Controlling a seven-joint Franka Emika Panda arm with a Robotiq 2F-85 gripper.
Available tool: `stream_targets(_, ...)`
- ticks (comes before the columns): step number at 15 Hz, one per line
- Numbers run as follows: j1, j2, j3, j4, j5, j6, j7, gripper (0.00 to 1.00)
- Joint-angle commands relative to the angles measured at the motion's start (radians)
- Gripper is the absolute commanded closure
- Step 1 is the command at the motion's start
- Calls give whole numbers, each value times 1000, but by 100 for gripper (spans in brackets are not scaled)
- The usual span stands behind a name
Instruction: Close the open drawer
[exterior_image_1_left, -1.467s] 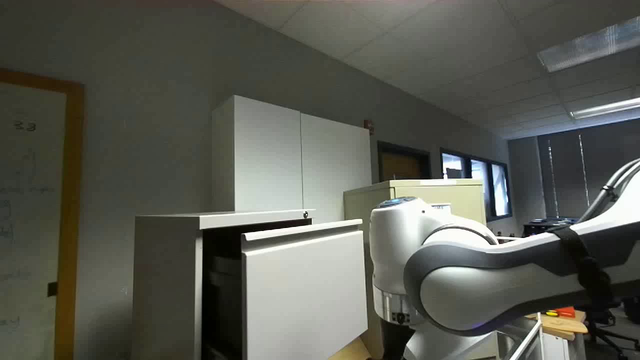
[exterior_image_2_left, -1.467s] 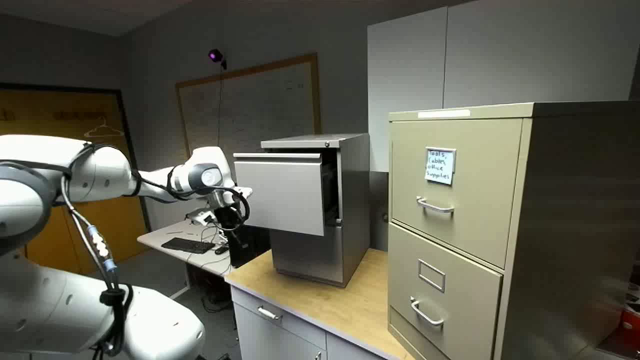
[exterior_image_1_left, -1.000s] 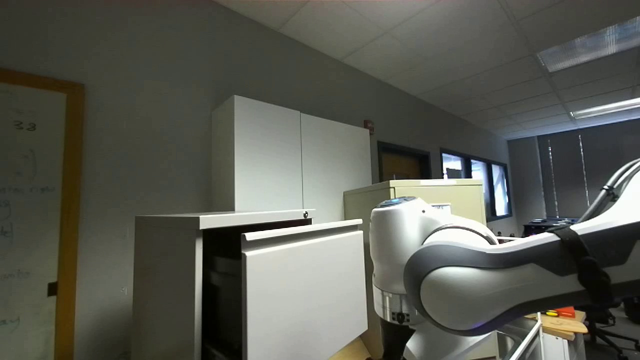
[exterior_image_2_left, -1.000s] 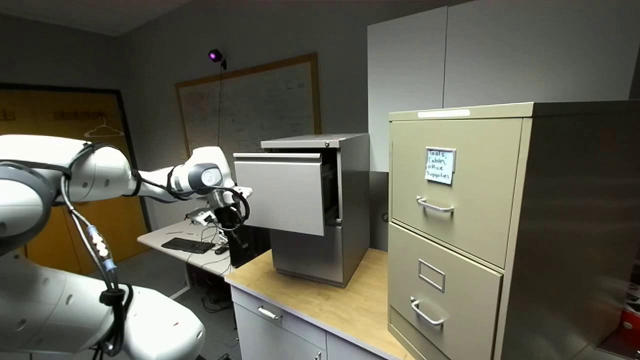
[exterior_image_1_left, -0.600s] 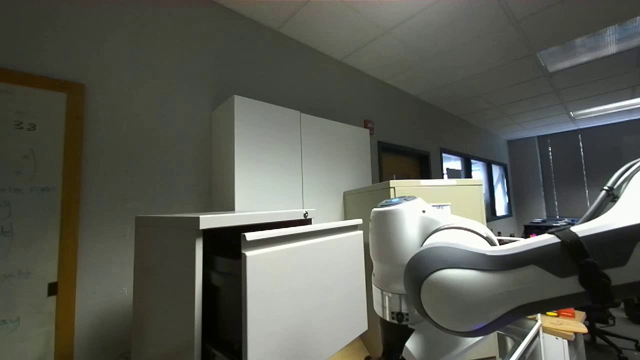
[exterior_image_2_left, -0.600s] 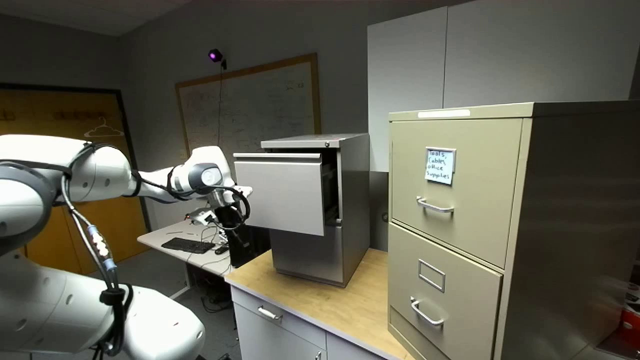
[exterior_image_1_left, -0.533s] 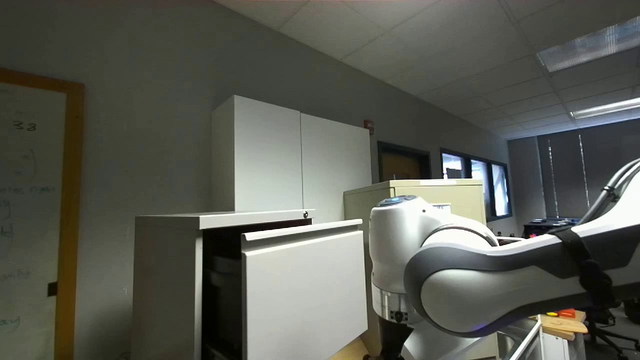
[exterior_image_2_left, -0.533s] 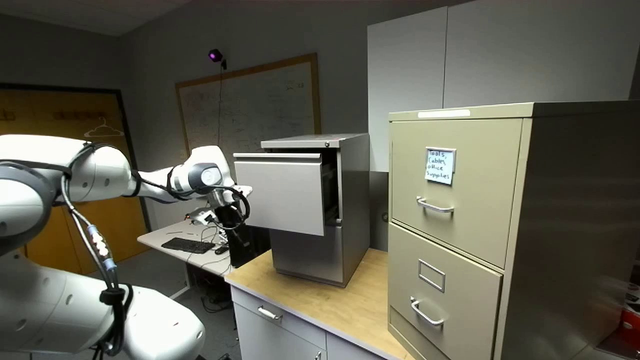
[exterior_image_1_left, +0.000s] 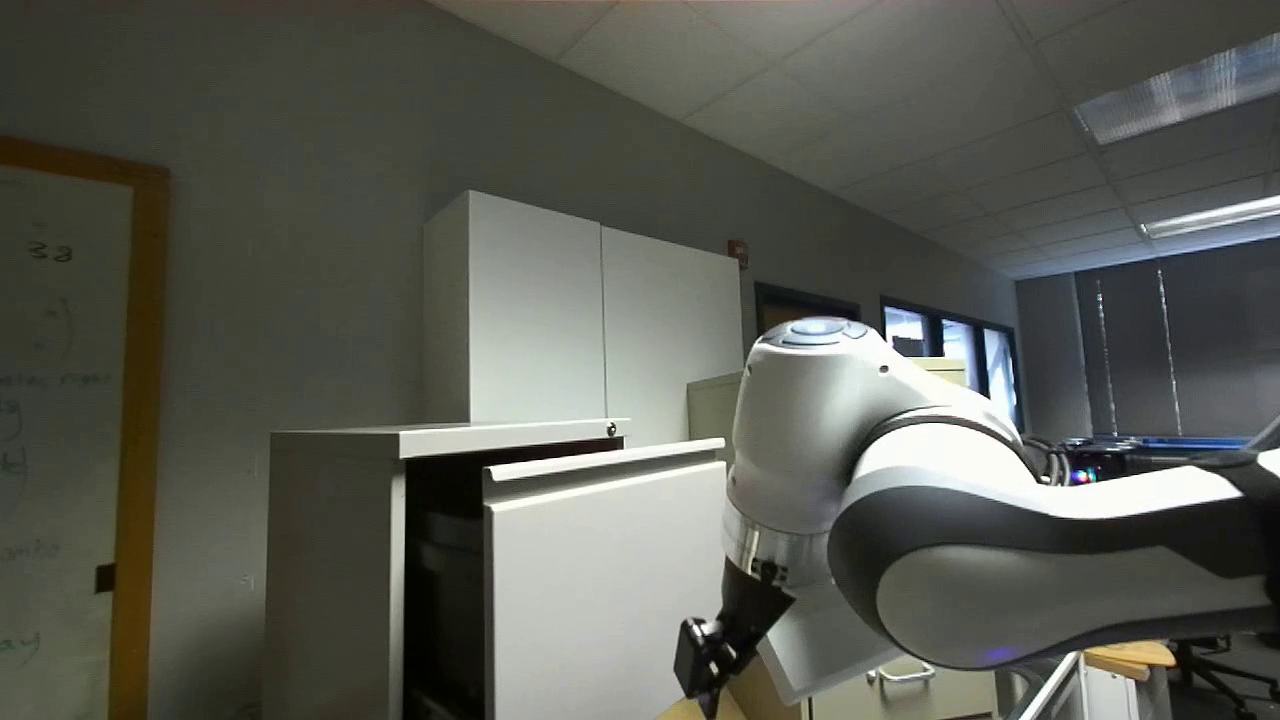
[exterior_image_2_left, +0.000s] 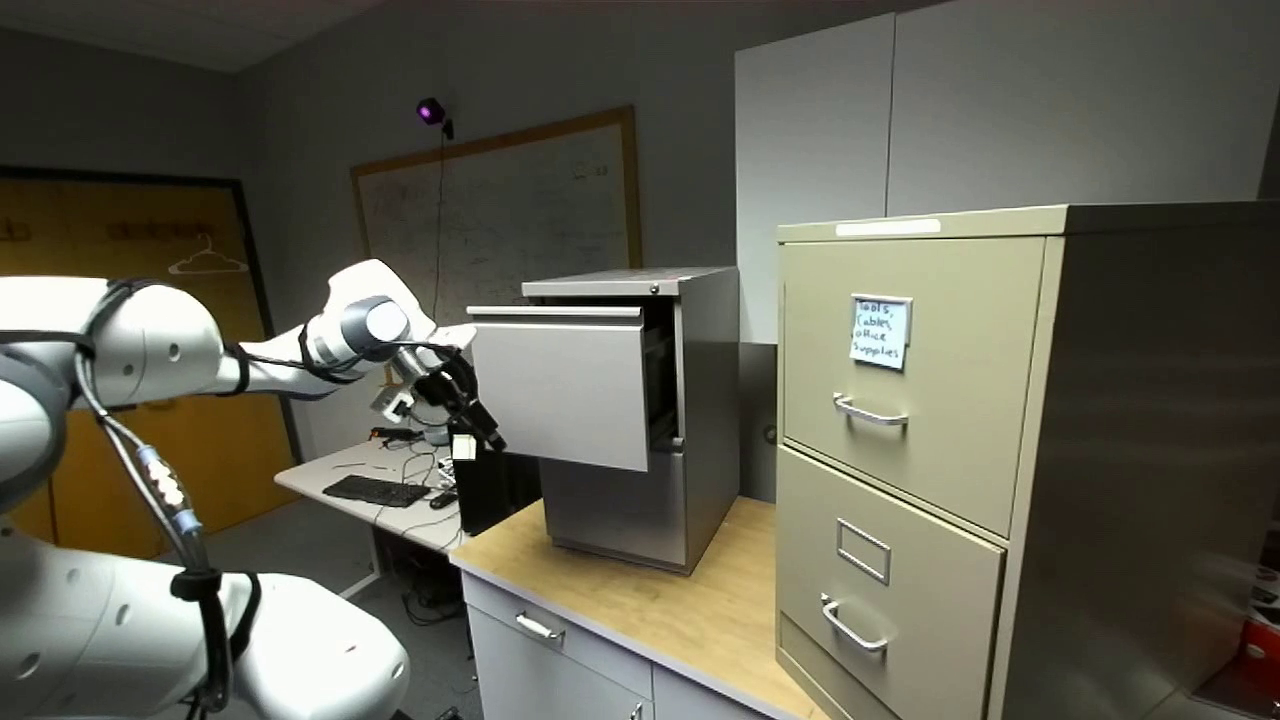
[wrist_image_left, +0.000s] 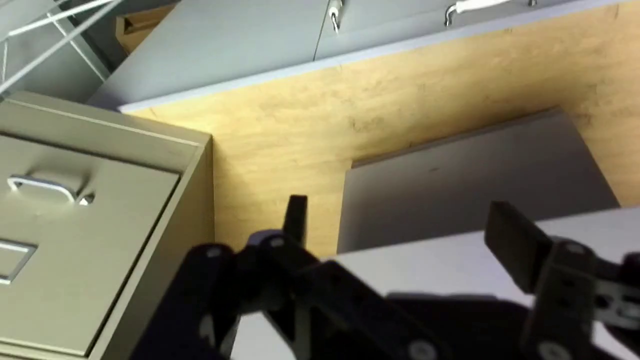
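The drawer is the upper one of a low light-grey cabinet and stands pulled out. Its plain front shows in both exterior views (exterior_image_1_left: 600, 590) (exterior_image_2_left: 560, 395), with a dark gap behind it. In the wrist view the white drawer front (wrist_image_left: 425, 265) runs across the bottom, partly hidden by the gripper. My gripper (wrist_image_left: 400, 225) is open and empty, its two dark fingers wide apart. In both exterior views the gripper (exterior_image_1_left: 700, 670) (exterior_image_2_left: 487, 428) is tilted, in front of the drawer front's outer face. I cannot tell whether it touches.
The cabinet (exterior_image_2_left: 710, 400) stands on a wooden counter (exterior_image_2_left: 640, 590). A beige filing cabinet (exterior_image_2_left: 910, 330) stands beside it; it also fills the left of the wrist view (wrist_image_left: 85, 250). A desk with a keyboard (exterior_image_2_left: 375, 490) is behind the arm. A white two-door cupboard (exterior_image_1_left: 600, 310) hangs behind.
The wrist has risen and tilted, so the gripper now points toward the drawer front and its fingers have come into view. The forearm has shifted back. The drawer has not moved.
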Motion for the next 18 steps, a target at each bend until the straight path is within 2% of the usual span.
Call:
stream_targets(1, -32, -61, 36, 46, -82, 56, 69, 32)
stream_targets(6, -35, -136, 47, 57, -154, 248, 57, 69)
stream_targets(10, -49, -121, 26, 62, -132, 457, 25, 99)
stream_targets(14, -60, -60, -4, 83, -76, 618, -8, 100)
stream_targets(18, -47, 19, -46, 114, 1, 691, -64, 100)
